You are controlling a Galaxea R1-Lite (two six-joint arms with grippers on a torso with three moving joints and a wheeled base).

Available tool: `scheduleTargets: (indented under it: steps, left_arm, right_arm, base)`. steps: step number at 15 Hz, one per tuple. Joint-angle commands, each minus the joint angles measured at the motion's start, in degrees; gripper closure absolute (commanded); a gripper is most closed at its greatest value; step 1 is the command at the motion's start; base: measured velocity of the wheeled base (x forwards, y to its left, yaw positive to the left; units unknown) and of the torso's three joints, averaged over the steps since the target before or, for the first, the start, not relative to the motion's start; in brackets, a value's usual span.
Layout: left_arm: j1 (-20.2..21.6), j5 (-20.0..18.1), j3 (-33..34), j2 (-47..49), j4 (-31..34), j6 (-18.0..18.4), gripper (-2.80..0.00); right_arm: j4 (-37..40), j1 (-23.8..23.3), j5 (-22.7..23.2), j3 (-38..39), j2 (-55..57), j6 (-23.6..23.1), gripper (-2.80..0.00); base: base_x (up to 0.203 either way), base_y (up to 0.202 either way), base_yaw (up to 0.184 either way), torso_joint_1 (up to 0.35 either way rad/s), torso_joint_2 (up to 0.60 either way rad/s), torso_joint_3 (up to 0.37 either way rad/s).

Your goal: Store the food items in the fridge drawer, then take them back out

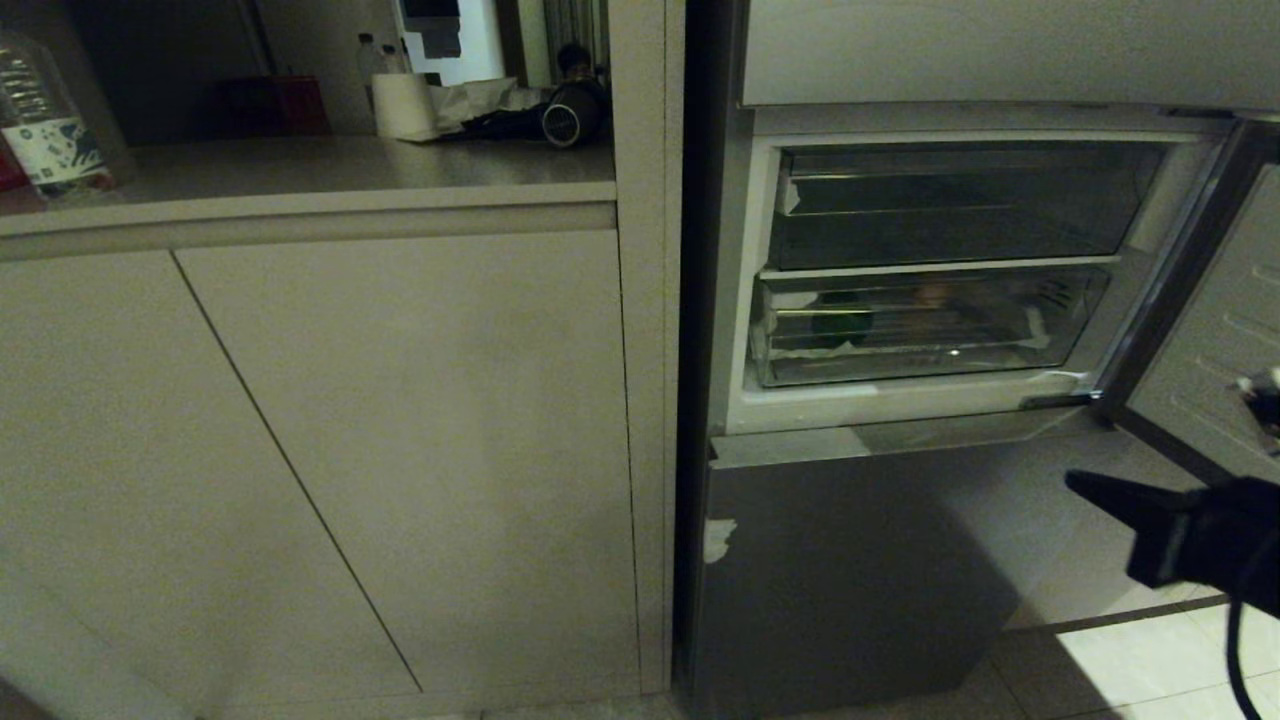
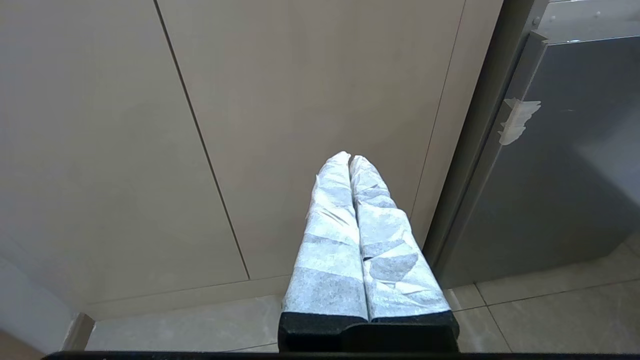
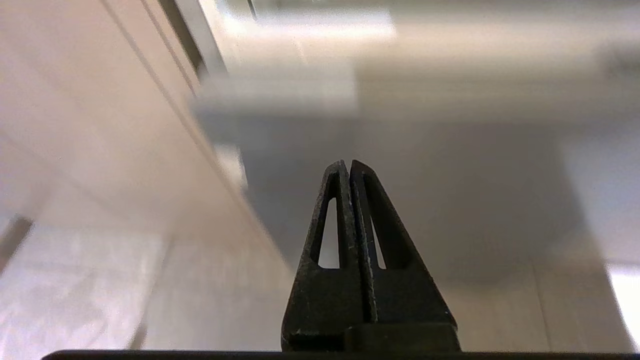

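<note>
Two tools pinched narrow and empty: right tool (image 1: 1085, 487) below the open fridge, aimed toward the fridge drawer (image 1: 930, 330); left tool (image 2: 350, 162) parked facing the cupboard.

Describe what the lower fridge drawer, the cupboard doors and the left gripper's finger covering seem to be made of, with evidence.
Fridge drawer: probably clear plastic; its contents and glinting highlights show through.
Cupboard doors: likely matte beige laminate or painted board; flat, even, no grain, thin seams.
Left gripper fingers: wrapped in white, creased tape or fabric-like material; wrinkles and overlapping patches show, exact material unclear.
</note>
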Motion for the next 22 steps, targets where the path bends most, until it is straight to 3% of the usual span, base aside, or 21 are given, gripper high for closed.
scheduleTargets:
  steps: [1,3,4,8,11,13,18,22]
  left_arm:
    - [-0.04,0.01,0.00,0.09,-0.04,0.00,0.00]
    - [-0.04,0.01,0.00,0.09,-0.04,0.00,0.00]
    - [-0.04,0.01,0.00,0.09,-0.04,0.00,0.00]
    - [-0.04,0.01,0.00,0.09,-0.04,0.00,0.00]
    - [-0.04,0.01,0.00,0.09,-0.04,0.00,0.00]
    - [-0.04,0.01,0.00,0.09,-0.04,0.00,0.00]
    - [-0.04,0.01,0.00,0.09,-0.04,0.00,0.00]
    - [-0.04,0.01,0.00,0.09,-0.04,0.00,0.00]
  right_arm:
    - [-7.97,3.93,-0.50,-8.19,19.02,0.21,0.00]
    - [-10.19,6.93,-2.31,-14.13,25.22,0.28,0.00]
    - [-10.75,9.32,-3.50,-16.04,27.05,0.18,-2.80]
    - [-14.08,14.22,-4.23,-18.04,30.45,-0.40,-2.80]
    - [-26.28,14.83,-5.67,-18.55,37.01,-0.61,-2.80]
    - [-30.37,15.04,-7.92,-21.14,39.70,-0.75,-2.80]
    - [-30.63,16.22,-9.02,-26.62,43.56,-0.78,-2.80]
    - [-30.78,17.52,-14.05,-33.25,47.85,-3.59,-2.80]
  base:
    - [0.000,0.000,0.000,0.000,0.00,0.000]
    - [0.000,0.000,0.000,0.000,0.00,0.000]
    - [0.000,0.000,0.000,0.000,0.00,0.000]
    - [0.000,0.000,0.000,0.000,0.00,0.000]
    - [0.000,0.000,0.000,0.000,0.00,0.000]
    - [0.000,0.000,0.000,0.000,0.00,0.000]
    - [0.000,0.000,0.000,0.000,0.00,0.000]
    - [0.000,0.000,0.000,0.000,0.00,0.000]
